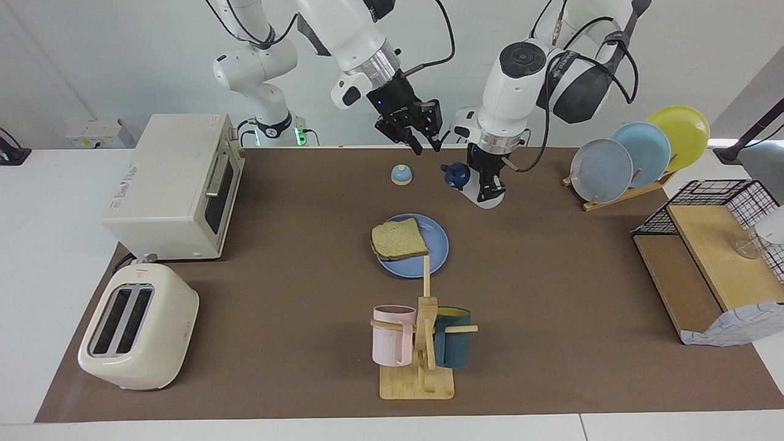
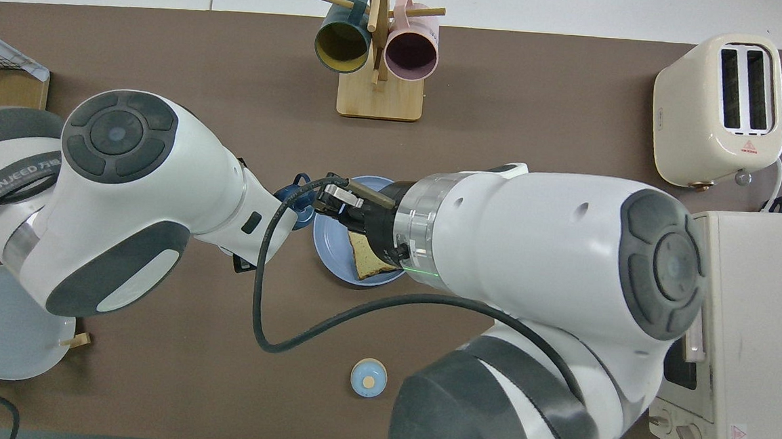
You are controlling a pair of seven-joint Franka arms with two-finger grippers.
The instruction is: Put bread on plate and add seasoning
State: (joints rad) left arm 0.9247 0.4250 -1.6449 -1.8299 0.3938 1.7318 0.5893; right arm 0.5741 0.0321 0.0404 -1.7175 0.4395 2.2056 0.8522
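Observation:
The bread [image 1: 398,239] [image 2: 364,264] lies on the blue plate [image 1: 436,248] [image 2: 329,256] at mid-table, overhanging the rim toward the right arm's end. My left gripper [image 1: 490,188] is shut on the seasoning [image 1: 484,195], a white bottle held tilted in the air over the mat beside the bell. Its navy cap [image 1: 456,176] [image 2: 294,196] points toward the right arm's end. My right gripper [image 1: 427,147] [image 2: 332,199] hangs just above the cap, fingers apart, holding nothing.
A small blue bell [image 1: 401,175] [image 2: 368,377] sits near the robots. A mug rack [image 1: 422,343] stands past the plate. A toaster [image 1: 138,327] and oven [image 1: 174,184] fill the right arm's end. A plate rack [image 1: 637,153] and wire shelf [image 1: 710,245] stand at the left arm's end.

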